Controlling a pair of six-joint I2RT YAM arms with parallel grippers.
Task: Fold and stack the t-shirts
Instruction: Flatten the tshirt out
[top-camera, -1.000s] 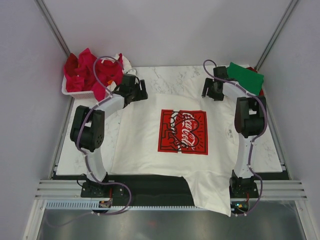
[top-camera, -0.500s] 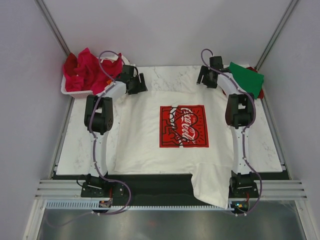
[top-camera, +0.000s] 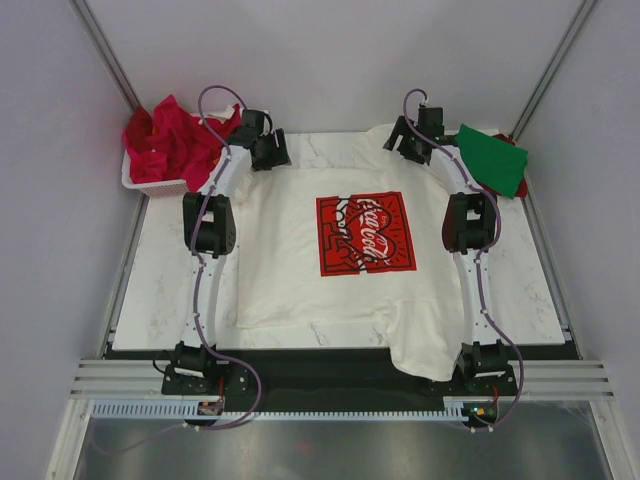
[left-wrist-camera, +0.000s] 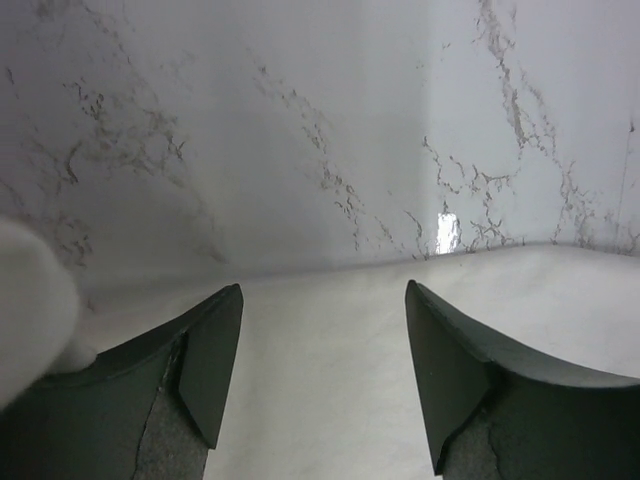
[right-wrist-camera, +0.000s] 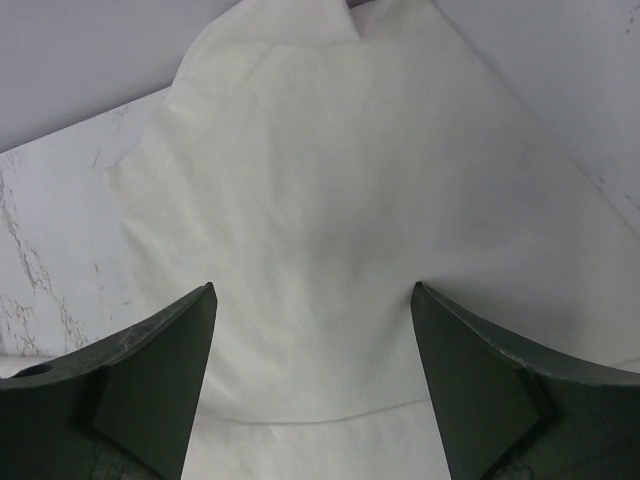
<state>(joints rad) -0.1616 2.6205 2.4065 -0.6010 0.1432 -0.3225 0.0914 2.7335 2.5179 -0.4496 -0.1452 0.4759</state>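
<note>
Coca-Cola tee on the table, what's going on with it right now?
Both arms are stretched out to the far edge of the white Coca-Cola tee, which lies spread print-up on the marble table. The left claw and right claw sit open over its far corners, cloth under them but nothing pinched. One near corner of the tee droops over the table's front edge. Red tees are heaped in the basket far left; a green tee lies far right. No fold yet.
</note>
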